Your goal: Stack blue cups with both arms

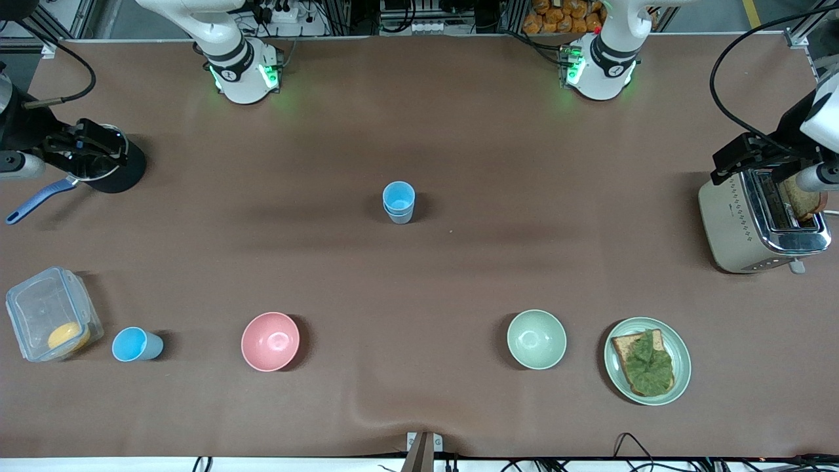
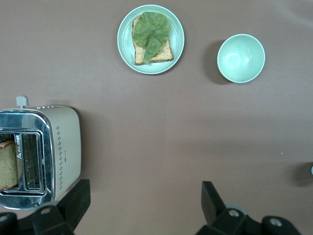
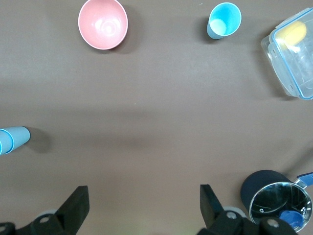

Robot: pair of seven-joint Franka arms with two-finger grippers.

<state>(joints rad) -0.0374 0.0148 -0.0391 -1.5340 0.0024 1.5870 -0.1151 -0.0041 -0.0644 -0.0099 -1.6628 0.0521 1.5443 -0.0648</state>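
Observation:
Two blue cups [image 1: 398,202] stand nested as one stack at the table's middle; the stack also shows at the edge of the right wrist view [image 3: 12,139]. A third blue cup [image 1: 136,344] stands alone near the front camera, beside the clear container, and shows in the right wrist view [image 3: 224,19]. My right gripper [image 1: 98,143] hangs open and empty over the black pot at the right arm's end [image 3: 142,205]. My left gripper [image 1: 744,157] hangs open and empty over the toaster at the left arm's end [image 2: 145,200].
A pink bowl [image 1: 270,341] and a pale green bowl [image 1: 536,339] sit near the front camera. A plate with toast and lettuce [image 1: 682,367], a toaster [image 1: 734,223], a black pot [image 1: 124,177] and a clear lidded container [image 1: 39,308] line the table's ends.

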